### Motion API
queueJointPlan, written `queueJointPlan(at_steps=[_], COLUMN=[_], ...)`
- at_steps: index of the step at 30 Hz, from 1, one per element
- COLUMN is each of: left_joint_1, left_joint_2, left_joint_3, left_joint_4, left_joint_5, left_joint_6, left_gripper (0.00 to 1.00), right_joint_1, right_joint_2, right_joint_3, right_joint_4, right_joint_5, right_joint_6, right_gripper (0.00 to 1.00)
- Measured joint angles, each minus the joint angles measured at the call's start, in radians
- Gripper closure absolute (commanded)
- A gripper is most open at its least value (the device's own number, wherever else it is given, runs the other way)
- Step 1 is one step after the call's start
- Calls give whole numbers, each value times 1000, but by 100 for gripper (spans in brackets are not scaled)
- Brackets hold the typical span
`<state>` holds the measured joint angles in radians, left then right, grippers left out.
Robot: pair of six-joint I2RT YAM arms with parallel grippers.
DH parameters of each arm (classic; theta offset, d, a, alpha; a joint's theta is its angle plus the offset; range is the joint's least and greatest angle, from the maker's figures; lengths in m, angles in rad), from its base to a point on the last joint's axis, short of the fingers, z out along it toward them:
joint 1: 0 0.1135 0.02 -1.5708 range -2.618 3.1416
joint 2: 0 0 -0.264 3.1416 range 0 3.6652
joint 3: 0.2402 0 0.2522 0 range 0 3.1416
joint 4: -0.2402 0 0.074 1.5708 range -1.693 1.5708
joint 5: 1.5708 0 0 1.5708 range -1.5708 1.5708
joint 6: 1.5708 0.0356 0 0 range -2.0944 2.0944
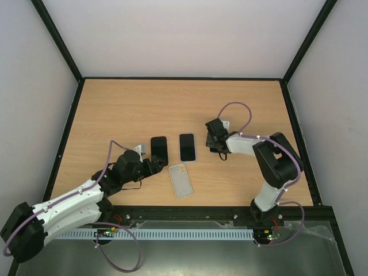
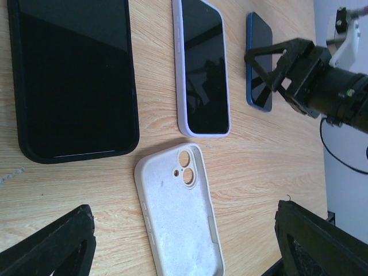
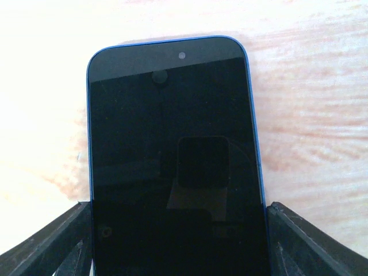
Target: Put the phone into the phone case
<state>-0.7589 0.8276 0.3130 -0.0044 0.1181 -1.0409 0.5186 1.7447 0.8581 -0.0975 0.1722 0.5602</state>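
Note:
The phone (image 3: 175,144), blue-edged with a dark screen, lies face up on the wooden table (image 1: 115,115). My right gripper (image 3: 178,208) is shut on it, one finger against each long side. In the left wrist view the phone (image 2: 260,40) sits at the far right with the right gripper (image 2: 270,60) at its near end. The phone case (image 2: 178,218), white and empty with its inside facing up, lies flat near the table's front (image 1: 180,180). My left gripper (image 2: 184,247) hangs open over the near end of a black phone, apart from it.
A phone in a black case (image 1: 159,146) and a phone in a lavender case (image 1: 187,147) lie side by side just behind the empty case. Black frame rails border the table. The left arm (image 1: 69,207) reaches in from the front left.

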Motion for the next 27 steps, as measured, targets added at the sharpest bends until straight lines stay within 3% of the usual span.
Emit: queueJointPlan(at_steps=[8, 16, 27], left_joint_1=[0, 2, 3], left_joint_2=[-14, -42, -47], left_joint_3=[0, 0, 22], left_joint_4=[0, 0, 50], left_joint_5=[-7, 7, 65], left_joint_6=[0, -19, -58], left_gripper=[16, 17, 24], right_joint_1=[106, 182, 331], right_joint_2=[-113, -366, -587], right_joint_3=[-100, -232, -325], right_joint_4=[-47, -138, -42], right_joint_5=[-31, -130, -353], right_joint_6=[22, 55, 166], right_gripper=[44, 48, 50])
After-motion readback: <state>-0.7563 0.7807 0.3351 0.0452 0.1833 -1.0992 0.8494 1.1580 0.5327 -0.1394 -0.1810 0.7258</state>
